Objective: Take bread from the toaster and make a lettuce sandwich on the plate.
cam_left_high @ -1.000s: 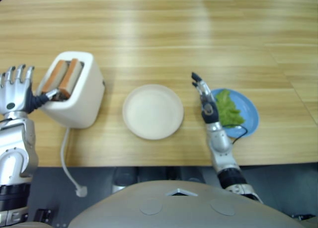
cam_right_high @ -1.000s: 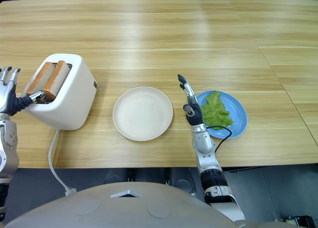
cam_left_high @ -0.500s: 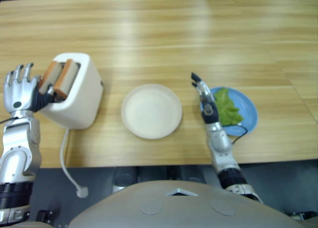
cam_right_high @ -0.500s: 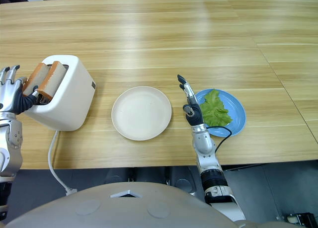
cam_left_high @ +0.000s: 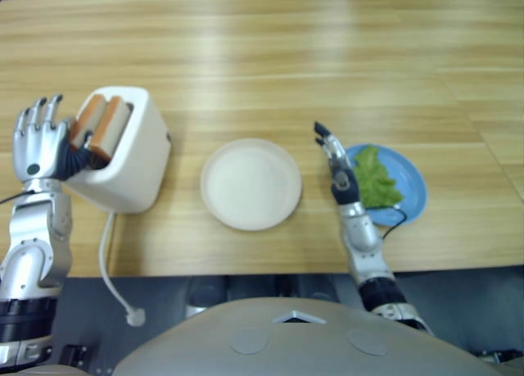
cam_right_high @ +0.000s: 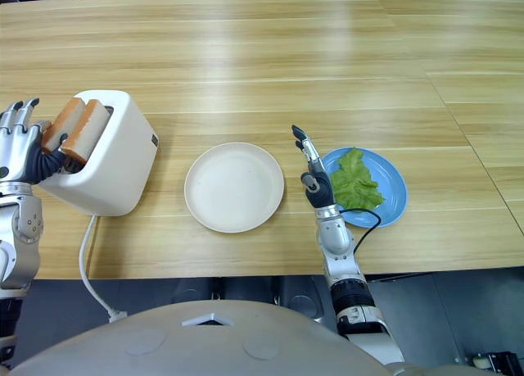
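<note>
Two bread slices (cam_left_high: 100,126) stand in the white toaster (cam_left_high: 135,167) in my left eye view. My left hand (cam_left_high: 37,147) is just beside them, fingers stretched upward, holding nothing. In the right eye view my right hand (cam_right_high: 309,167), fingers straight, lies between the cream plate (cam_right_high: 234,188) and the lettuce (cam_right_high: 354,179) on its blue plate (cam_right_high: 396,197).

Wooden table (cam_right_high: 327,56), white cord (cam_right_high: 83,257) over edge
</note>
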### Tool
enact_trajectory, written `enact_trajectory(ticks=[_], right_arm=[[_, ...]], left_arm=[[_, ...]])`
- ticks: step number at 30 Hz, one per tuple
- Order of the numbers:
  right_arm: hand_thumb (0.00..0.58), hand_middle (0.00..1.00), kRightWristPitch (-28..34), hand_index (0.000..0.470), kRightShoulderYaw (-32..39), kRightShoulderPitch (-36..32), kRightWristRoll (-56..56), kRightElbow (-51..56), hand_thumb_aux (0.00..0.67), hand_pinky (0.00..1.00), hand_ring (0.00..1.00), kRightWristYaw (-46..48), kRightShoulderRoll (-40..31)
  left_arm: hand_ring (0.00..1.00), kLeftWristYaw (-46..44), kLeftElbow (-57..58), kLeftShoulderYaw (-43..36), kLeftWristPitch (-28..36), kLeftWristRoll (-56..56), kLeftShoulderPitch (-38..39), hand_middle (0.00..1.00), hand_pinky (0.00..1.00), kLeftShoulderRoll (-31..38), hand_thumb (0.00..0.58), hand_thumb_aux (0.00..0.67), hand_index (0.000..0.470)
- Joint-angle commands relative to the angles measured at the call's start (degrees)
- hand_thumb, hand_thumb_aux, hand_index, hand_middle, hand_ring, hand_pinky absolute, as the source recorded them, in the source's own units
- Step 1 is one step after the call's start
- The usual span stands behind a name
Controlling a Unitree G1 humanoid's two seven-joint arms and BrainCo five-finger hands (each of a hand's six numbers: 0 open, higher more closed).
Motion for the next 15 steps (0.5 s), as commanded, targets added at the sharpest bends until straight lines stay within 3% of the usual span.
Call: enact_trajectory(ticks=[1, 15], right_arm=[[0.000, 0.00, 0.1, 0.000, -0.2, -0.3, 0.4, 0.6, 0.000, 0.00, 0.00, 0.0, 0.1], [0.000, 0.00, -0.4, 0.000, 0.0, -1.2, -2.0, -0.7, 0.000, 0.00, 0.00, 0.1, -2.1]], left_arm=[[1.00, 1.3, -0.6, 2.4, -3.9, -6.8, -1.4, 1.00, 1.00, -1.6, 0.580, 0.670, 0.460], [1.00, 4.7, 3.2, 7.1, -11.0, -16.7, -3.7, 1.00, 1.00, -3.0, 0.580, 0.670, 0.460]])
